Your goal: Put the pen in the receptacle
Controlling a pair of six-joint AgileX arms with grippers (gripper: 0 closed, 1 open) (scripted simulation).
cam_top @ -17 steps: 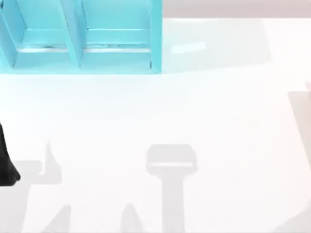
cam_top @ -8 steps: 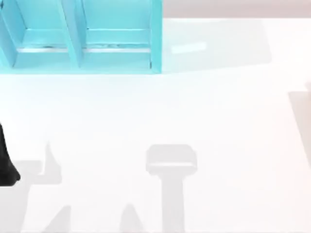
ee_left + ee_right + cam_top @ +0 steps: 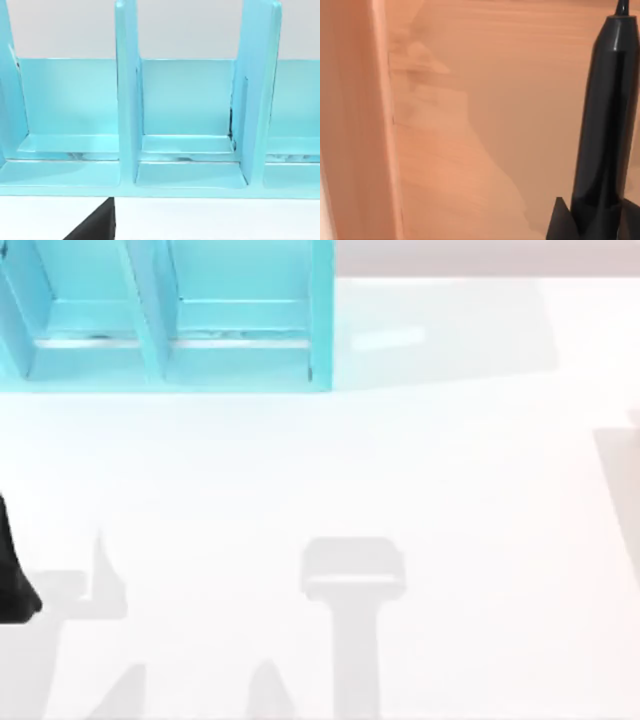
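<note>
Turquoise divided rack (image 3: pixel 187 145) ahead; perhaps a gripper fingertip (image 3: pixel 97 227) below

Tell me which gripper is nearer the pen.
Right. The right gripper holds the pen between its fingers. The left gripper is apart from it, facing the teal rack.

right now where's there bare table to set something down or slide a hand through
The white table is bare in front of the blue rack and across to its right side. Tightest spot: the left edge, where a black arm part intrudes. Right gripper holds the pen by an orange wall.

White table (image 3: pixel 450 490) carries a turquoise, seemingly compartmented rack (image 3: pixel 240 340).
</note>
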